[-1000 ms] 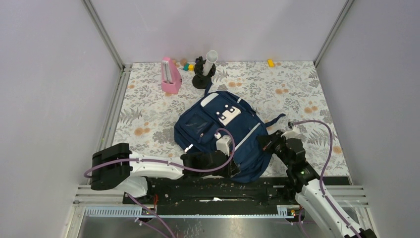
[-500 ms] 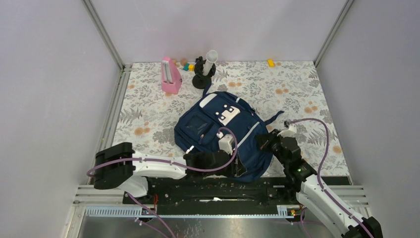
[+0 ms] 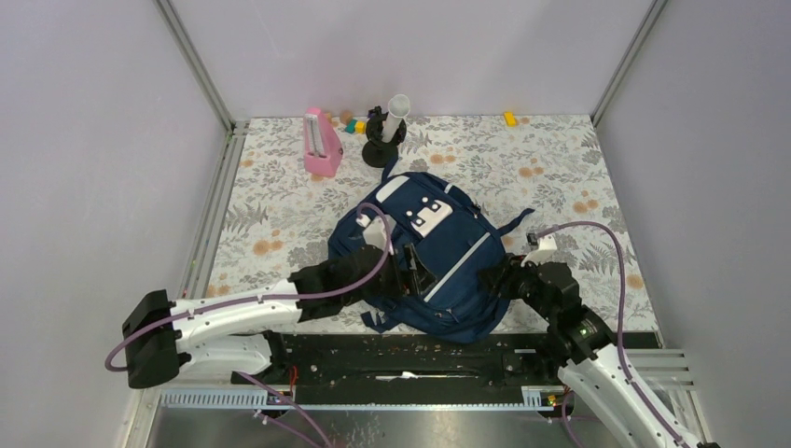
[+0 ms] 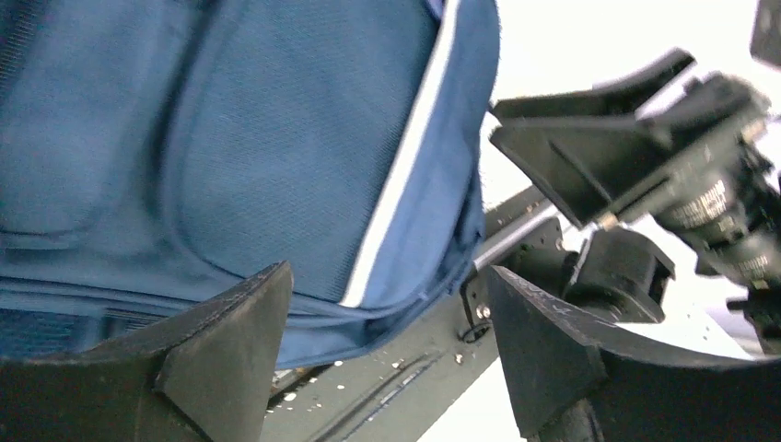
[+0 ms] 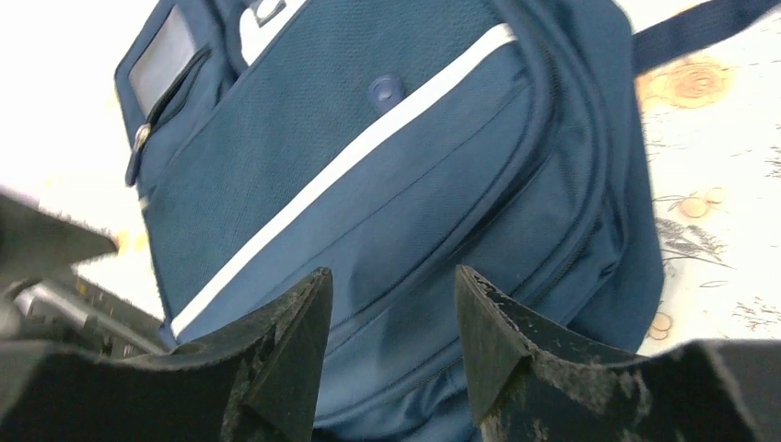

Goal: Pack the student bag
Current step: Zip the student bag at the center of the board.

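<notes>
The student bag (image 3: pixel 452 266) is a navy backpack with white patches and a thin light stripe. It lies flat in the middle of the flowered table, its lower edge over the black base rail. My left gripper (image 3: pixel 410 269) hovers over the bag's left half, its jaws wide apart and empty. In the left wrist view the bag (image 4: pixel 276 138) fills the left part of the frame beyond that gripper (image 4: pixel 387 318). My right gripper (image 3: pixel 492 280) sits at the bag's right edge. Its jaws are open in the right wrist view, with the bag (image 5: pixel 387 175) behind the right gripper (image 5: pixel 391 308) and no fabric pinched.
At the back of the table stand a pink box (image 3: pixel 321 142) and a black stand with a white tube (image 3: pixel 383 135). Small coloured blocks (image 3: pixel 353 125) lie beside them, and a yellow block (image 3: pixel 509 118) at the far right. The black rail (image 3: pixel 410 357) runs along the near edge.
Both grippers have opened and let go of the bag. The left arm has swung left and away from the near edge, over the bag's left half. The bag's lower edge has settled.
</notes>
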Tool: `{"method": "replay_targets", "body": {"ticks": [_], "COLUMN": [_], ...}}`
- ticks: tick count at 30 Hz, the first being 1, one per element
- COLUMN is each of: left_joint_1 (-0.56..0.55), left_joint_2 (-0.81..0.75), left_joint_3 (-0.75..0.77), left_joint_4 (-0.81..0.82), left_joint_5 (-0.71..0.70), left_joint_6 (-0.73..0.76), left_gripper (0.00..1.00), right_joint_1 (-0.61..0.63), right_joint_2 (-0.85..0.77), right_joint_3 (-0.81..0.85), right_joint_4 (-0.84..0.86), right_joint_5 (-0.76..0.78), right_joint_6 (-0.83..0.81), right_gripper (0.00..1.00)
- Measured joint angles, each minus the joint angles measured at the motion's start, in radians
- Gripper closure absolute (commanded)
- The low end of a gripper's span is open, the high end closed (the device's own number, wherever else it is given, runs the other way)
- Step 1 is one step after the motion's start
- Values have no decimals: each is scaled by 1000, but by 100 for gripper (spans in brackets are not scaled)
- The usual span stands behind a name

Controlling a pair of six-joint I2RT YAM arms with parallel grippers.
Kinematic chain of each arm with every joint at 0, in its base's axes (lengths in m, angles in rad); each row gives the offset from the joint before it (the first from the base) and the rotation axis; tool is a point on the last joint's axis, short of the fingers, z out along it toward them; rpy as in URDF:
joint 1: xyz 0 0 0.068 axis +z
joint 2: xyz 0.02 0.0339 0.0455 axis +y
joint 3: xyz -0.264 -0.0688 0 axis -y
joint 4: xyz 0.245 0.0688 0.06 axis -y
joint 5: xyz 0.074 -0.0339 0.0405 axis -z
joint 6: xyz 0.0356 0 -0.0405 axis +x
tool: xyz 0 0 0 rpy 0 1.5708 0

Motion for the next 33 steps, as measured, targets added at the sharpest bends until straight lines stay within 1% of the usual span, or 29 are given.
{"method": "replay_targets", "body": {"ticks": [2,7,11,14,18,20,22,24,27,28,30,33], "left_joint_1": [57,172,228,249,257,257,257,261,265,267,273,288], "left_joint_2": [-22,-32,-23,17,63,78,80,81,93,100,105,104], "left_joint_3": [-11,-50,-80,-82,-82,-85,-103,-127,-146,-146,-146,-146], "left_joint_4": [-23,-24,-10,19,60,68,85,108,129,132,134,141], "left_joint_5": [14,63,99,129,164,172,178,180,180,179,182,195], "left_joint_6": [6,9,9,9,5,0,-6,-14,-25,-24,-27,-24], "left_gripper": [21,21,21,26,40,51,58,67,88,93,100,100], "right_joint_1": [0,16,61,98,155,187,218,244,301,319,358,414], "right_joint_2": [-27,-87,-138,-146,-124,-122,-122,-122,-112,-104,-87,-59], "right_joint_3": [0,0,-2,-2,-5,-12,-19,-30,-55,-61,-75,-89], "right_joint_4": [-25,-45,-42,-38,-32,-32,-31,-21,-5,-1,13,37], "right_joint_5": [-53,-141,-182,-197,-195,-193,-188,-184,-156,-141,-111,-54], "right_joint_6": [-26,-72,-85,-92,-93,-92,-90,-82,-70,-66,-59,-51], "right_gripper": [42,42,42,44,44,44,44,45,45,45,45,45]}}
